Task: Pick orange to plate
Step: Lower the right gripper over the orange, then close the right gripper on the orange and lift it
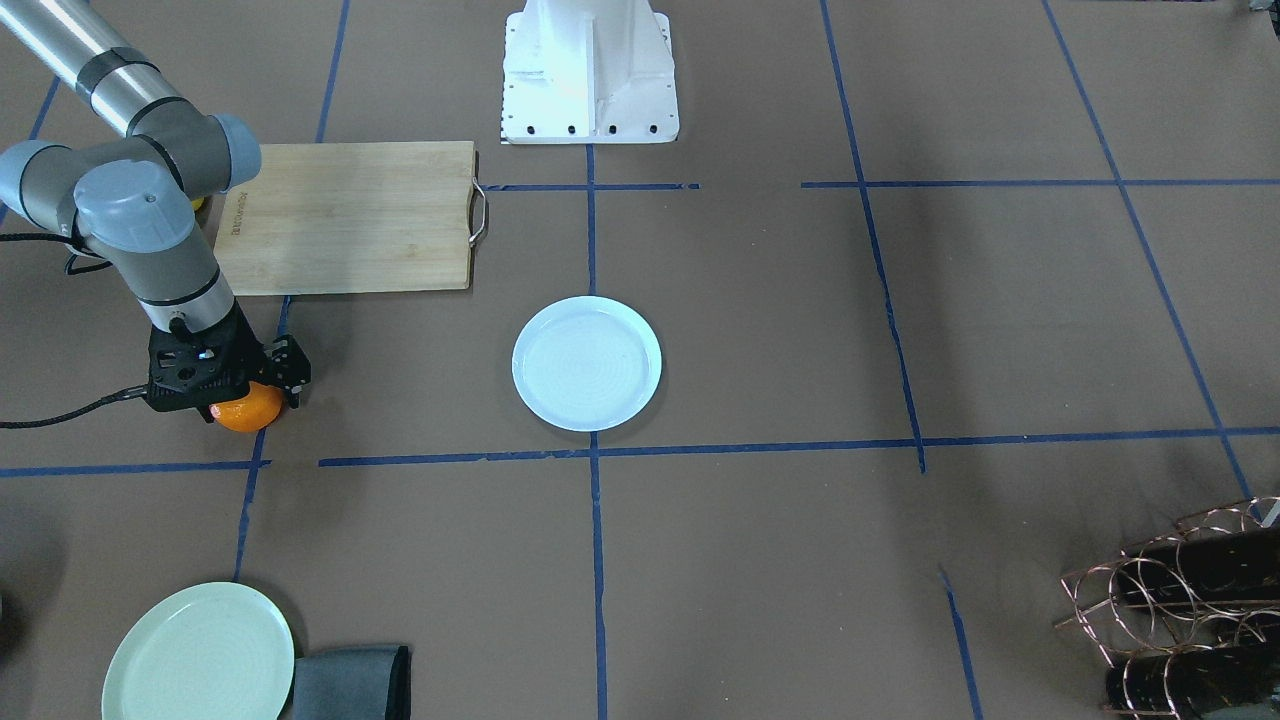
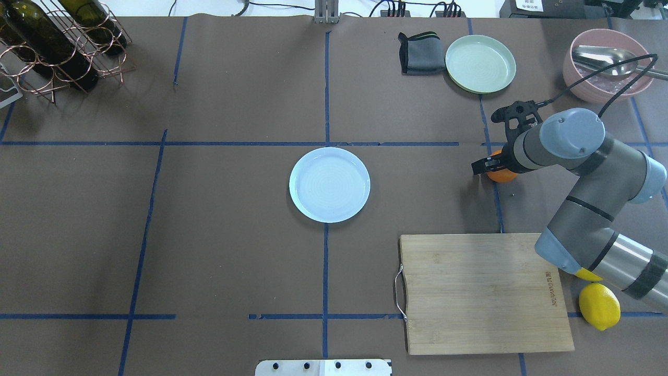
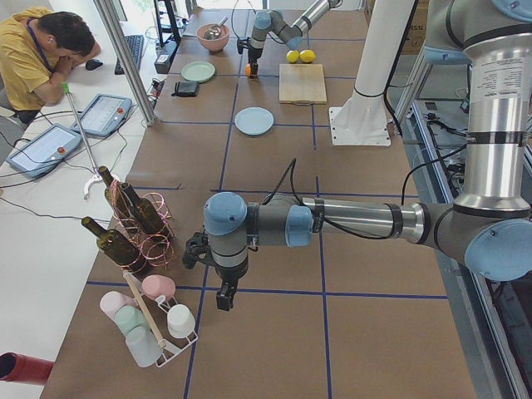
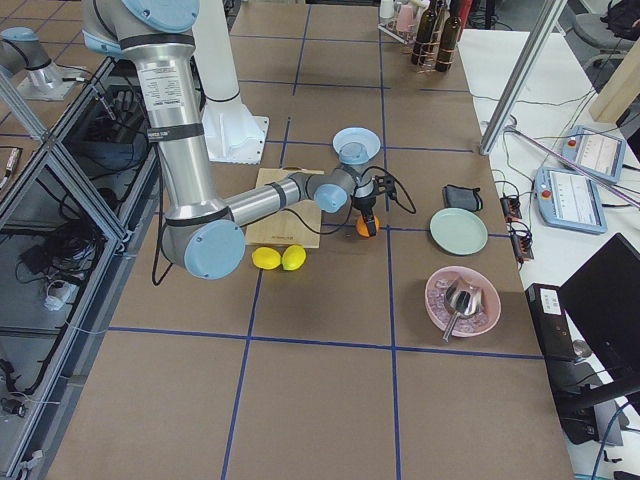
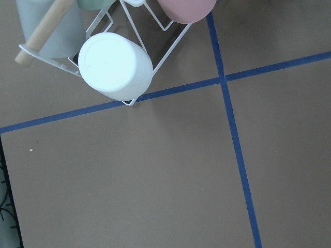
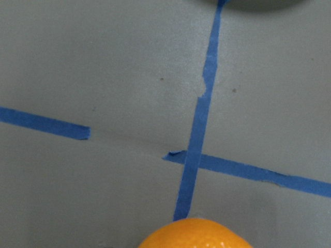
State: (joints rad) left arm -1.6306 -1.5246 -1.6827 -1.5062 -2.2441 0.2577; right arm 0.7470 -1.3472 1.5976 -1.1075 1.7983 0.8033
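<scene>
The orange (image 1: 250, 410) sat on the brown table cover by a blue tape line, well apart from the pale blue plate (image 1: 587, 363), which lay bare near the middle of the table. The right gripper (image 1: 248, 392) was down over the orange, with its black fingers (image 2: 482, 165) close on either side of the fruit. Whether they pressed on it or stood a little off could not be told. The right wrist view showed only the top of the orange at its lower edge, below a crossing of tape lines. A wooden cutting board (image 1: 350, 217) lay near the orange on the robot's side. A pale green plate (image 1: 198, 655) and a folded grey cloth (image 1: 350, 683) lay on the far side. A lemon (image 2: 600, 305) rested just beside the board. The left gripper (image 3: 223, 298) hung above the table at the other end, near a rack of cups (image 3: 154, 332). How far its fingers were open could not be told.
</scene>
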